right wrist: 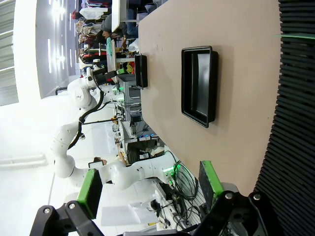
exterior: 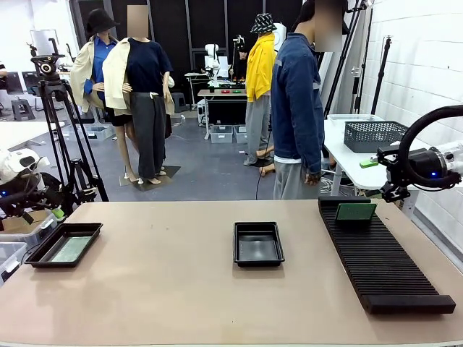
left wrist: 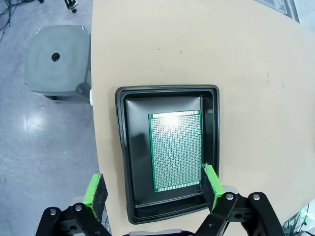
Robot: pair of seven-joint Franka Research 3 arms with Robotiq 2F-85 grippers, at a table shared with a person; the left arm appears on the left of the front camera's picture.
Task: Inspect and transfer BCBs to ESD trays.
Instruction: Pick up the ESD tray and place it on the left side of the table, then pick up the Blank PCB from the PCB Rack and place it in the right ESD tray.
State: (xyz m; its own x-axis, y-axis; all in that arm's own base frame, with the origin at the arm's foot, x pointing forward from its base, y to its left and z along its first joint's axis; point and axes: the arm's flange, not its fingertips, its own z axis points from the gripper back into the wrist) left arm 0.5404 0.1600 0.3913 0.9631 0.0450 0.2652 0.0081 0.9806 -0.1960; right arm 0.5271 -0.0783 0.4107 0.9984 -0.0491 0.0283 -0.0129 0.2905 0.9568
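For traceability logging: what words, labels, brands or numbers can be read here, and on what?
None legible.
The BCB in the left ESD tray shows plain perforated green with glare, no print.
The middle ESD tray, the black rack and the BCB standing in it bear no readable marks.
Background items: too small.

Tan counter (exterior: 166, 289), three things sitting straight on it: one black ESD tray (exterior: 45, 244) out by the left edge, a second ESD tray (exterior: 236, 244) dead centre, and a long ribbed black rack (exterior: 391, 267) running down the right side.
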